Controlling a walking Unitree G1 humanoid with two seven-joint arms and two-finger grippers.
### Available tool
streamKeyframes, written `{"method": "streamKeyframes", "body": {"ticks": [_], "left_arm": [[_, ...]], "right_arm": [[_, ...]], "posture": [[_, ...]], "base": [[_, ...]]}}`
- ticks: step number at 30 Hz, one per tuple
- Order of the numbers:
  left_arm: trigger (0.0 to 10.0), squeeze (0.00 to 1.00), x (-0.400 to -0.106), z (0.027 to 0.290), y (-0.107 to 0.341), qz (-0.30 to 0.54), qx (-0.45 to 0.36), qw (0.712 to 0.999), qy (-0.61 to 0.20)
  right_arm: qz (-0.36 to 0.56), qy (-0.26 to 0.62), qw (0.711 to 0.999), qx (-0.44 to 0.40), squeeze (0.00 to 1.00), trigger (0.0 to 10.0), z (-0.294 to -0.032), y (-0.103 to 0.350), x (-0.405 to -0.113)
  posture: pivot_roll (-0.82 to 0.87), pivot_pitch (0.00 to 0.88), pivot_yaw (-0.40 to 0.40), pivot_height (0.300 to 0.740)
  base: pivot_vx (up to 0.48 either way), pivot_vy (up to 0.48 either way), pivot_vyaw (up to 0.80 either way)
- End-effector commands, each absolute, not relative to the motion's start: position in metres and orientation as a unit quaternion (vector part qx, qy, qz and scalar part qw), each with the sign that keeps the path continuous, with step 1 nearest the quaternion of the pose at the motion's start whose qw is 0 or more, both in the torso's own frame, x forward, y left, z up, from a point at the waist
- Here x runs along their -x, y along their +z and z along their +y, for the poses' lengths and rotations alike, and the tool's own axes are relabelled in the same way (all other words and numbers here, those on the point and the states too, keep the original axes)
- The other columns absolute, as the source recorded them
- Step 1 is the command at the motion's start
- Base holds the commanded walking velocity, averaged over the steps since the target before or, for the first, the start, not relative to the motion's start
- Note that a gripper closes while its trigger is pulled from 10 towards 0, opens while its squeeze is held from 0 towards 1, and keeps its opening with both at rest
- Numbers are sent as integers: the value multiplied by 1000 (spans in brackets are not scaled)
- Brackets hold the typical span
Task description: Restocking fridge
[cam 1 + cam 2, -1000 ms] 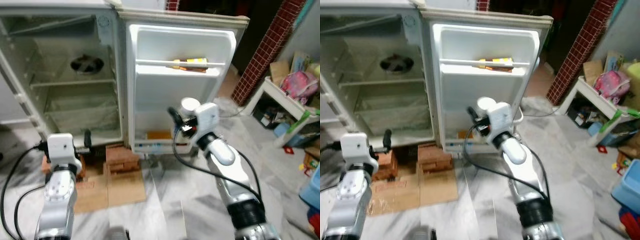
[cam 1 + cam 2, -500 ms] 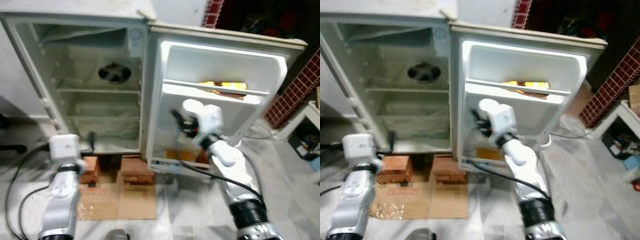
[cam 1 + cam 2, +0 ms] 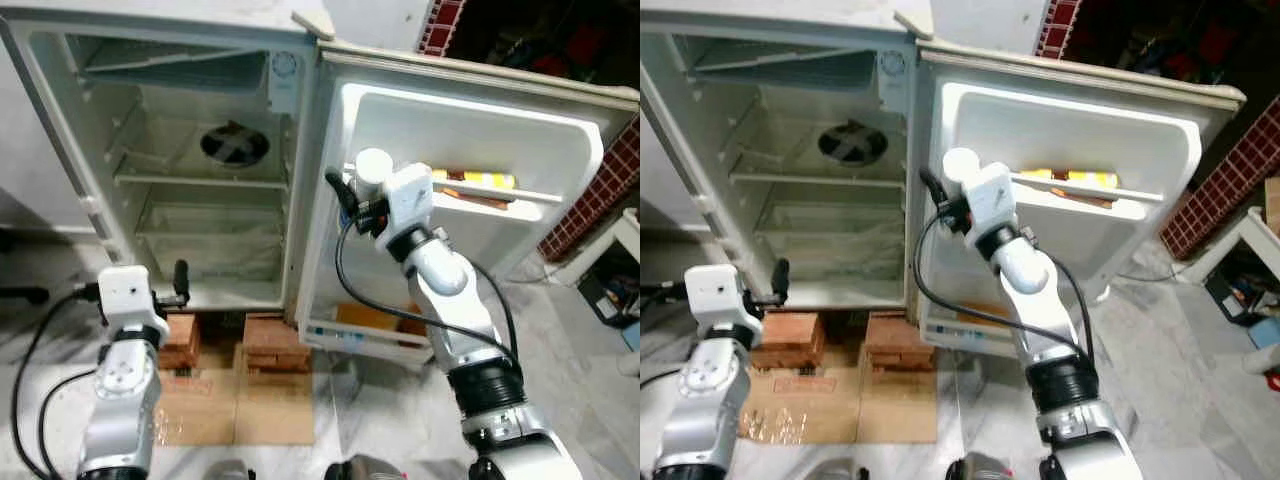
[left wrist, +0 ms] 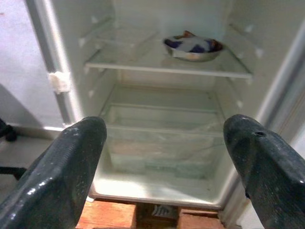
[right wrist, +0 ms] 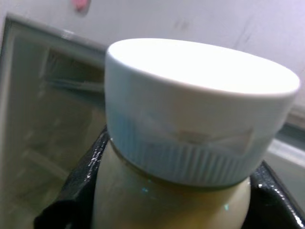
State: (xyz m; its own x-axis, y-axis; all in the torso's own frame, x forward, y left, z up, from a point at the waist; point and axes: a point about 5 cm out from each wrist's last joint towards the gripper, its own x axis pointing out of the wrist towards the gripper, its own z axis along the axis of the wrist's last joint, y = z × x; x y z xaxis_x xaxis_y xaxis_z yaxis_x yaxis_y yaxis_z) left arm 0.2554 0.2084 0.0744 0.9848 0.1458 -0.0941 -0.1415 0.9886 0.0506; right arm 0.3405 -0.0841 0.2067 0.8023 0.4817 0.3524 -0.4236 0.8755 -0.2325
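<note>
Wide open, the fridge [image 3: 190, 150] waits; right gripper [image 3: 362, 200] clamps a white-capped bottle [image 3: 373, 168] before the door shelf [image 3: 480, 195]. Left gripper [image 4: 162, 162] gapes empty. Keep the bottle upright, clear the rail.

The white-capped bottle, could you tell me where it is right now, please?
The white-capped bottle is held in the right gripper, raised before the open fridge door, beside its upper door shelf.
</note>
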Motion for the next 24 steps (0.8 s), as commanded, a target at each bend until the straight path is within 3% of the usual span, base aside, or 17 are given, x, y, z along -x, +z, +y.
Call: {"method": "streamKeyframes", "body": {"ticks": [1, 9, 24], "left_arm": [[10000, 0, -257, 205, 78, 41, -21, 997, 63], [10000, 0, -251, 203, 81, 29, -23, 997, 61], [10000, 0, -247, 202, 80, 34, -17, 998, 57]], "right_arm": [[-246, 223, 941, 65, 0, 10000, -83, 230, -349], [-290, 178, 935, 103, 0, 10000, -81, 264, -374], [-298, 104, 942, 113, 0, 10000, -100, 263, -386]], "posture": [[75, 0, -76, 716], [110, 0, -100, 716], [111, 0, -100, 716]], "base": [[0, 0, 0], [70, 0, 0], [249, 0, 0]]}}
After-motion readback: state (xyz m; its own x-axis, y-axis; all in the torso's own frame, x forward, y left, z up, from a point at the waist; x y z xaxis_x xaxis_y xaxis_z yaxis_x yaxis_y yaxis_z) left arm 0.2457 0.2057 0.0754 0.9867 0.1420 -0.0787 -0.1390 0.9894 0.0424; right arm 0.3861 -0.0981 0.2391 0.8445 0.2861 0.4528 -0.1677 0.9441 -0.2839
